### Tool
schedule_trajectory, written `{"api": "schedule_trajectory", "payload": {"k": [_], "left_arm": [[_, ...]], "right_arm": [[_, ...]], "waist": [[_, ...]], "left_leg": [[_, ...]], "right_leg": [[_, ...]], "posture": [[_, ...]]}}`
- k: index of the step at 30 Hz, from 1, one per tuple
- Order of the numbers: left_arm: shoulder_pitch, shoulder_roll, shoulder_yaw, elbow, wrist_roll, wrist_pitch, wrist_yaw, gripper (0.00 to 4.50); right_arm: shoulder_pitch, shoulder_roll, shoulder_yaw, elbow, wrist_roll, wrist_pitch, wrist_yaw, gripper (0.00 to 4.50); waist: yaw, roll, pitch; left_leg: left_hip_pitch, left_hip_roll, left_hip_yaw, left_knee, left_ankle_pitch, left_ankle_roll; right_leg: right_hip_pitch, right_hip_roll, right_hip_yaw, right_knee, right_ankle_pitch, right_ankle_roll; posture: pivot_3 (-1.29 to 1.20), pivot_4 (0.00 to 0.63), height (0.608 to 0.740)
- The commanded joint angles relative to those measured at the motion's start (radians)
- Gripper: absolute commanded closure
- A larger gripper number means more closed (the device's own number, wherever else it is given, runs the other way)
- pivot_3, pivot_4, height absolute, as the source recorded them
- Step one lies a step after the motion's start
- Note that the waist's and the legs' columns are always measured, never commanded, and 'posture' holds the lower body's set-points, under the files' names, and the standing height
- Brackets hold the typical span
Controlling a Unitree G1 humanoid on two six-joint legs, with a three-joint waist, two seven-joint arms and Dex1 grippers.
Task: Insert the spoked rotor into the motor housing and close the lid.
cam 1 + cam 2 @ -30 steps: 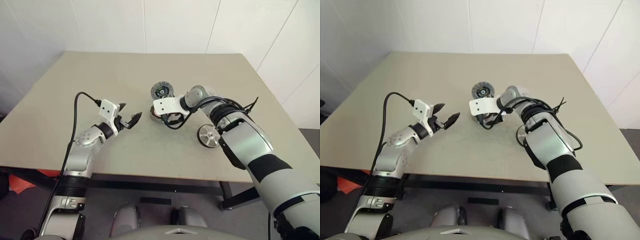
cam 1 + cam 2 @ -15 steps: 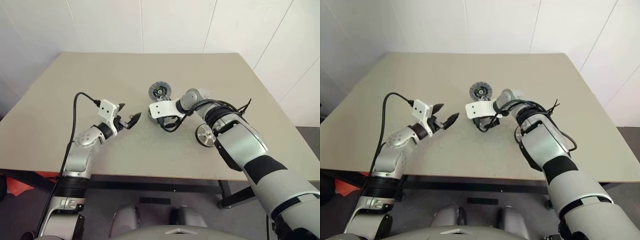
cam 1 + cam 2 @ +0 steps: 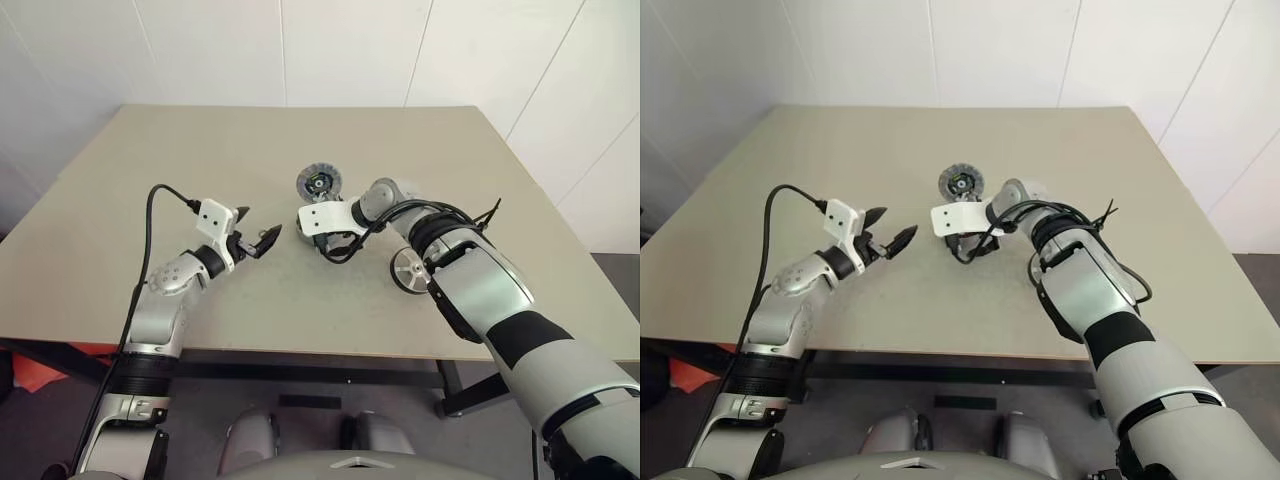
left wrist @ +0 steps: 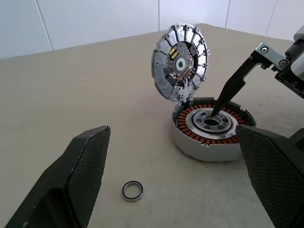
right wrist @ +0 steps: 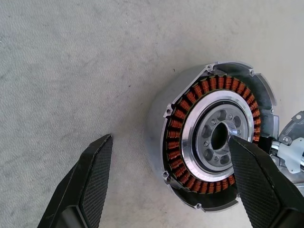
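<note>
Sitting on the beige tabletop (image 3: 200,150), the short round grey metal motor housing (image 4: 202,145) lies open, its ring of copper windings and its silver centre facing up. The round grey ribbed lid (image 4: 181,62) stands on edge at the housing's far side, inner face with green bits towards us; we judge it is propped there to keep the cavity free for the insert.

The flat silver spoked rotor (image 3: 412,270) lies on the table well apart from the housing, beside the right forearm, so the insert is not yet done.

The right gripper (image 5: 171,138) angles down over the housing with its jaws spread wide and the housing's wall between them. One black finger (image 4: 230,88) dips its tip at the central bore, the other hangs outside the housing wall; contact we cannot confirm. This may be a steadying or probing pose.

The left gripper (image 3: 262,228) hovers level above the table, near the housing but clear of it, spread wide and empty. A small loose dark ring (image 4: 132,191) lies on the table in front of it.

Against the earlier frames, the right arm has shifted slightly. The left arm, housing, lid and rotor keep their places.
</note>
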Motion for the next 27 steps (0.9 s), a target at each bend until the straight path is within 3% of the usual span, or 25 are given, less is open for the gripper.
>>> {"api": "schedule_trajectory", "payload": {"k": [1, 18, 23, 27], "left_arm": [[-0.002, 0.011, 0.013, -0.048, -0.001, -0.004, 0.006, 0.02], [0.014, 0.012, 0.012, -0.067, -0.001, 0.003, 0.015, 0.02], [0.012, 0.009, 0.010, -0.066, -0.001, 0.002, 0.016, 0.00], [0.012, 0.009, 0.009, -0.065, -0.002, 0.002, 0.016, 0.00]], "right_arm": [[0.007, 0.017, -0.010, -0.002, 0.003, 0.010, -0.006, 0.13], [-0.020, 0.032, -0.012, -0.002, -0.004, 0.014, 0.004, 0.13], [-0.030, 0.029, -0.009, -0.002, -0.010, 0.013, -0.014, 1.33], [-0.033, 0.031, -0.015, -0.003, -0.005, 0.007, -0.016, 1.33]], "waist": [[-0.001, 0.000, 0.000], [-0.003, 0.000, 0.000], [-0.003, 0.000, 0.000], [-0.002, 0.000, 0.000]], "left_leg": [[0.000, 0.000, 0.000, 0.000, 0.000, 0.000], [0.002, 0.001, 0.000, 0.000, 0.000, -0.001], [0.002, 0.001, 0.000, 0.000, 0.000, -0.001], [0.001, 0.001, 0.000, 0.000, 0.000, -0.001]], "right_leg": [[0.000, 0.000, 0.000, 0.000, 0.000, 0.000], [0.001, 0.001, 0.000, 0.001, 0.000, -0.001], [0.001, 0.001, 0.000, 0.001, 0.000, -0.001], [0.001, 0.001, 0.000, 0.000, -0.001, -0.001]], "posture": [[0.00, 0.000, 0.740], [0.00, 0.000, 0.740], [0.00, 0.000, 0.740], [0.00, 0.000, 0.740]]}}
